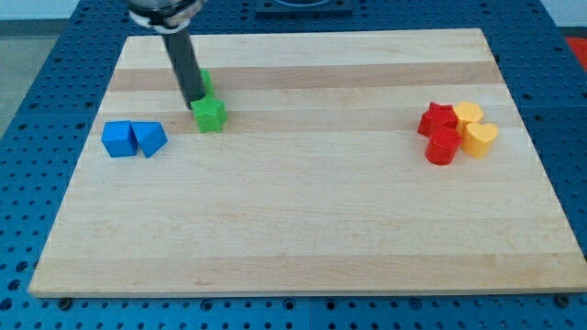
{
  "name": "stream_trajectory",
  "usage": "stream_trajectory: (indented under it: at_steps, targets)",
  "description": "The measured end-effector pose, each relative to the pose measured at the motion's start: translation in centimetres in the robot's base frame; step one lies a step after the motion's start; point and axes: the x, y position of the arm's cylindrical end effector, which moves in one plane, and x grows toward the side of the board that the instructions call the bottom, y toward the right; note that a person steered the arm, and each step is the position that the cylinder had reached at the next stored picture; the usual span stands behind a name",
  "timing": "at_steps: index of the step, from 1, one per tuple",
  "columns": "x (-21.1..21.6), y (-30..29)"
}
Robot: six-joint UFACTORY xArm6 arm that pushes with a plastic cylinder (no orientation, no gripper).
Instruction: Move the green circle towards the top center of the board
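Toward the far left of the wooden board, my tip rests against the small green circle block, mostly hidden behind the rod, beside a green star block. Holding nothing, I judge nearly the whole rightward push to top centre remains.

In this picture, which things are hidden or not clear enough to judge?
- Green circle, camera view: only a sliver shows behind the rod, so its shape cannot be confirmed.
- My tip: it ends just above the green star; whether it touches either green block cannot be told.
- Arm, camera view: cut off by the view's top edge.
- Red and yellow blocks: bunched together, so contact between them is unclear.
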Motion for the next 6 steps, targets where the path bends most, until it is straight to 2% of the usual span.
stream_trajectory:
  at_steps: [1, 2, 3, 6]
  targets:
    - [0.0, -2.5]
    - [0.0, -8.8]
    - [-1.4, -10.4]
    - [-4.4, 2.2]
